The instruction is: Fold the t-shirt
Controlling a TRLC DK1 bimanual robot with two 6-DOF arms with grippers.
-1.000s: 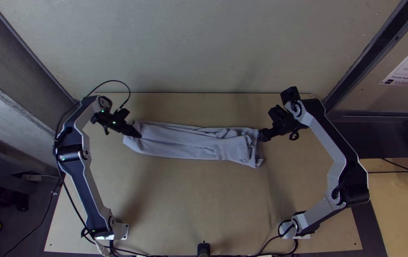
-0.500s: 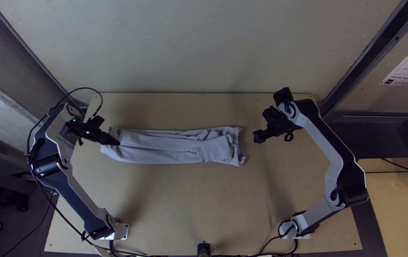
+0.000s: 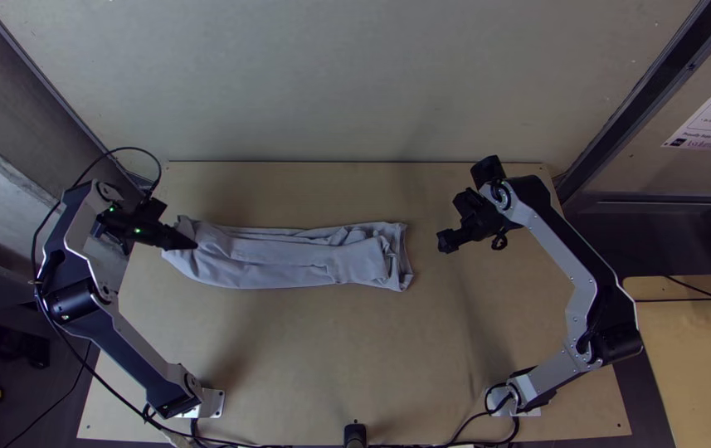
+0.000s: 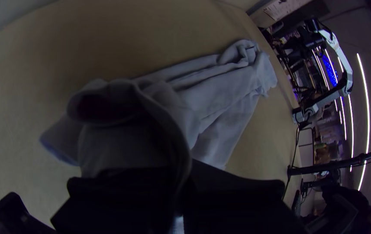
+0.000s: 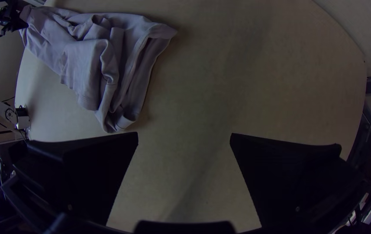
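Note:
The grey t-shirt lies as a long narrow folded strip across the table, its right end somewhat rumpled. At the strip's left end my left gripper is shut on the cloth. In the left wrist view, a raised fold of the t-shirt runs between the fingers of the left gripper. My right gripper is just right of the strip, apart from it. In the right wrist view, the right gripper stands open over bare wood, with the t-shirt off to one side.
The light wooden table has bare surface in front of and behind the cloth. A pale wall rises along its far edge. A short black post stands at the near edge, with cables beside it.
My left gripper has moved left, drawing the t-shirt along with it. My right gripper has come off the strip's right end and shifted slightly left.

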